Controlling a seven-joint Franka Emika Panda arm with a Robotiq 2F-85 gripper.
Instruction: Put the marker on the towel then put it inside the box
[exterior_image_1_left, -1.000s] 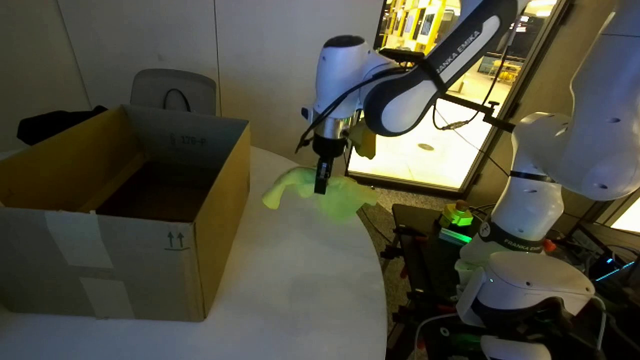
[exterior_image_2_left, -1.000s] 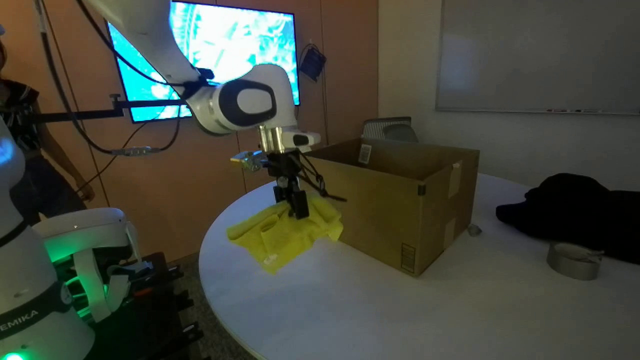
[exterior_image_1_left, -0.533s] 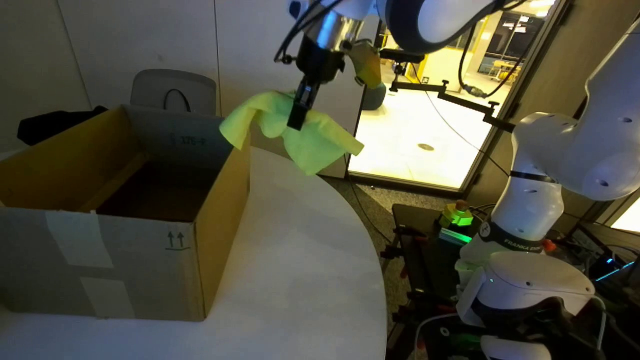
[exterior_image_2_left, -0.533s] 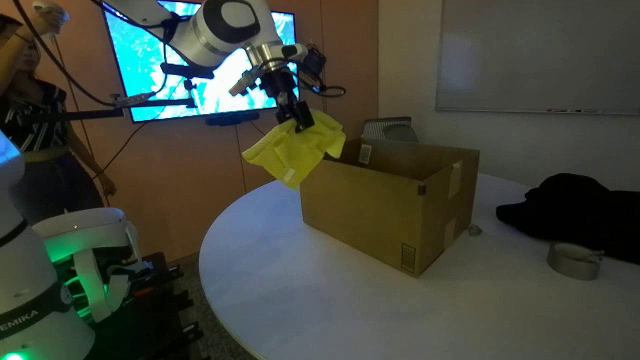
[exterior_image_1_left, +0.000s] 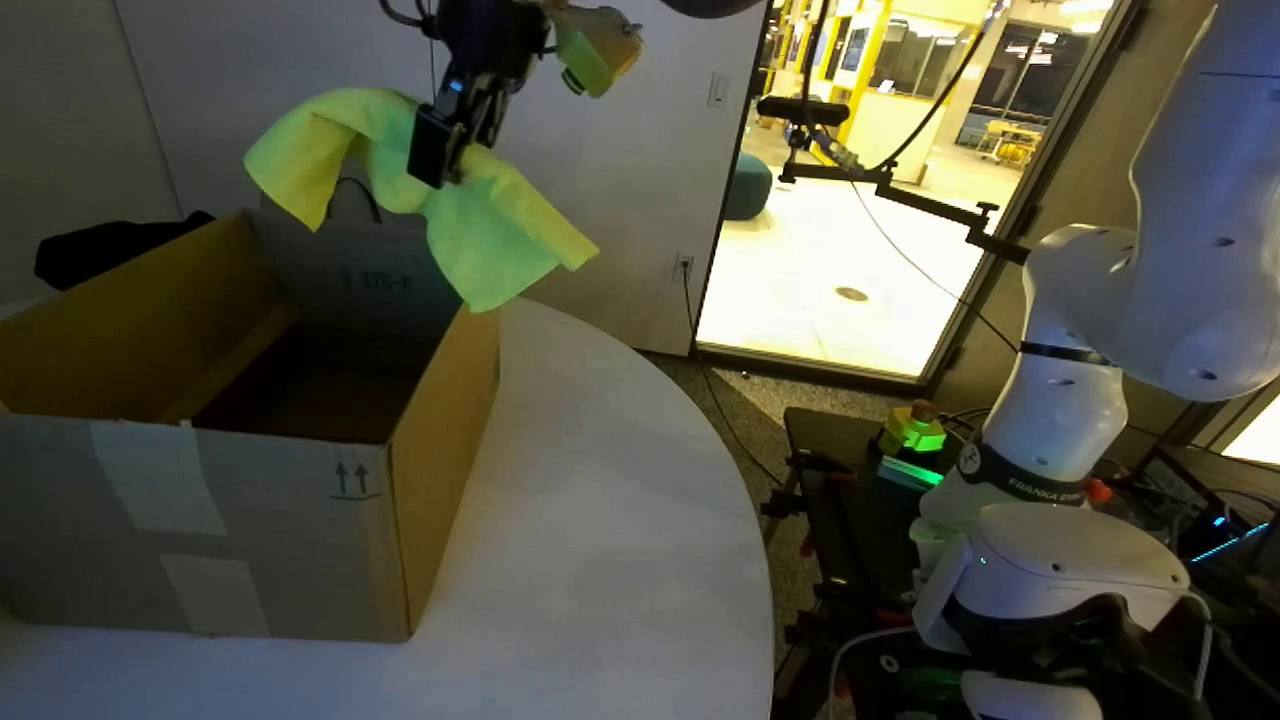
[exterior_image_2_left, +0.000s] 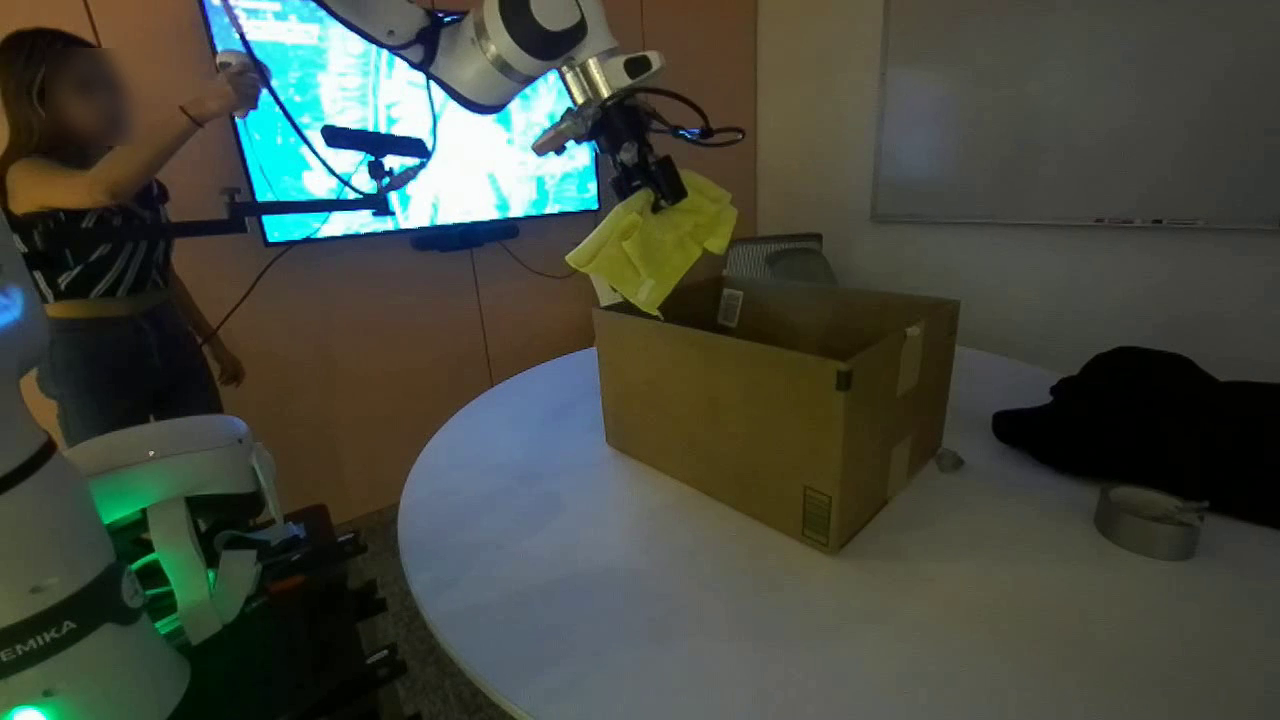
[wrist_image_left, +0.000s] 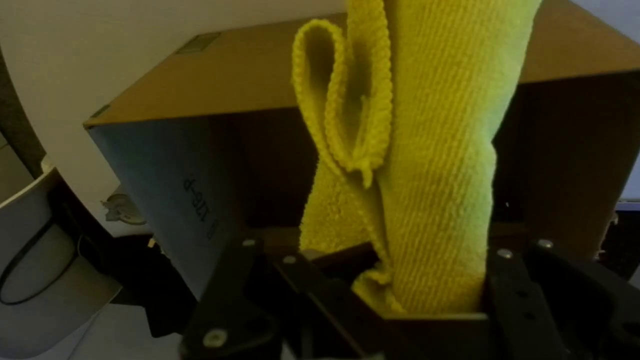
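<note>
Since the fingers (exterior_image_1_left: 432, 150) are clamped on the yellow-green towel (exterior_image_1_left: 490, 225), carry it left until every corner hangs inside the cardboard box (exterior_image_1_left: 290, 520). Release low.

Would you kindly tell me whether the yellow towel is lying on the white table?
No, in an exterior view the towel hangs from the gripper, up above the table.

A bright yellow-green towel (exterior_image_2_left: 655, 245), pinched at the middle with corners drooping, hangs in the air near the top rim of an upright, open-topped brown cardboard box (exterior_image_2_left: 725, 420); whether they touch, we cannot tell.
</note>
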